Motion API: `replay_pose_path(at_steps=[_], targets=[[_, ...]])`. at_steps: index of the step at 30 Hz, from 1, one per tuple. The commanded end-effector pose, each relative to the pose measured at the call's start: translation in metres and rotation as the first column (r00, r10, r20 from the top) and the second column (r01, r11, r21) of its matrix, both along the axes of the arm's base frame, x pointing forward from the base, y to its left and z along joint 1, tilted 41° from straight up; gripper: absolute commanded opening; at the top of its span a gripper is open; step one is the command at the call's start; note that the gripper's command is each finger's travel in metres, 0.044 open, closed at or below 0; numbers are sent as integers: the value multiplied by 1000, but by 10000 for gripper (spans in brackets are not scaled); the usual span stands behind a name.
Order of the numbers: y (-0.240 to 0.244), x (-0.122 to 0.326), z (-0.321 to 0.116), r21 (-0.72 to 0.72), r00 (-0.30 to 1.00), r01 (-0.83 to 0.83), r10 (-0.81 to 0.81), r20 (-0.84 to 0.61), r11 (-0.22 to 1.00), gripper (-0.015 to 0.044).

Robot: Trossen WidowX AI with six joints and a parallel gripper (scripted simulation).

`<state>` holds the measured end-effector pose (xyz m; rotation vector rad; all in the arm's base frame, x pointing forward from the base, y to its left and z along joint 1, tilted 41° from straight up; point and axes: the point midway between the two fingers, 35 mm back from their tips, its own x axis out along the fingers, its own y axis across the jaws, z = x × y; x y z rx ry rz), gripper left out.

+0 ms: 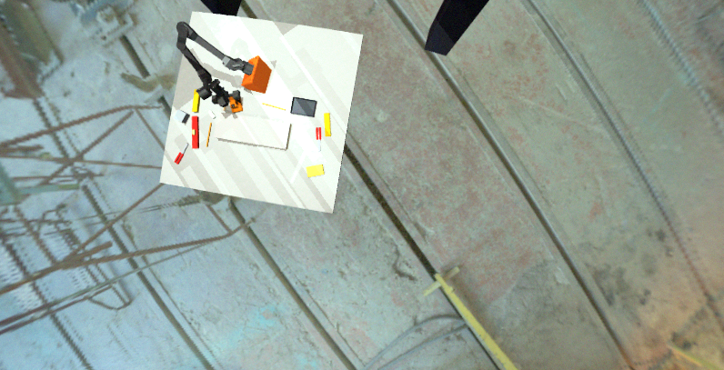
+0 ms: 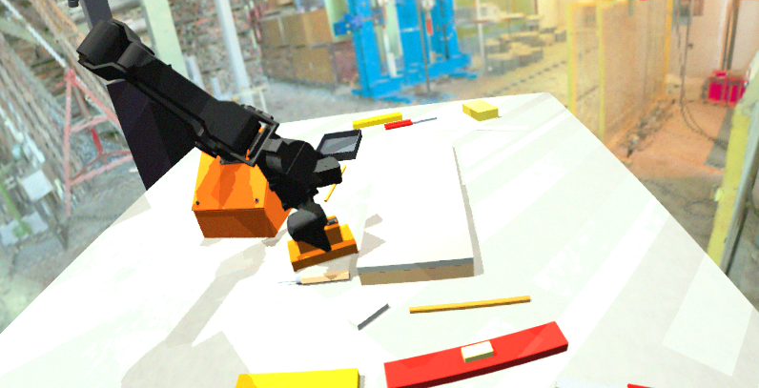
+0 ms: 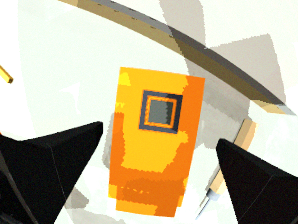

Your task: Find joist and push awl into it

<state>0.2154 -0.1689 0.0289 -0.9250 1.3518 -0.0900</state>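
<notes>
The orange stud finder [image 1: 236, 106] [image 2: 321, 252] [image 3: 150, 150] lies on the table beside the near end of the floor panel [image 1: 253, 135] [image 2: 420, 199] [image 3: 170, 40]. My gripper [image 2: 322, 232] [image 3: 161, 136] is open and low over it, one black finger on each side in the wrist view, holding nothing. The awl [image 2: 324, 277], with a wooden handle and thin metal tip, lies close by, partly behind the right finger in the wrist view. The black tray [image 1: 303, 106] [image 2: 339, 145] is empty, beyond the panel's far end. The joist is hidden.
An orange box [image 1: 256, 75] [image 2: 235, 194] stands at the arm's base. A thin yellow stick [image 1: 273, 106] lies near it. Another stick [image 1: 209, 135] [image 2: 469, 304], a grey-white block [image 2: 373, 316] and a red level [image 1: 195, 137] [image 2: 525, 343] lie off the panel's near end.
</notes>
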Motion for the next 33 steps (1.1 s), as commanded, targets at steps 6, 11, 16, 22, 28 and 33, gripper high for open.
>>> replay_pose_path(at_steps=[6,11,16,22,28,33], targets=[[-3,-3,-8,7,1000,-3,3,-11,1000,381],[-3,-3,-8,7,1000,-3,3,-11,1000,348],[-3,-3,-8,7,1000,-3,3,-11,1000,314],[-3,-3,-8,7,1000,-3,3,-11,1000,274],[-3,-3,-8,7,1000,-3,3,-11,1000,234],[-3,-3,-8,7,1000,-3,3,-11,1000,201]])
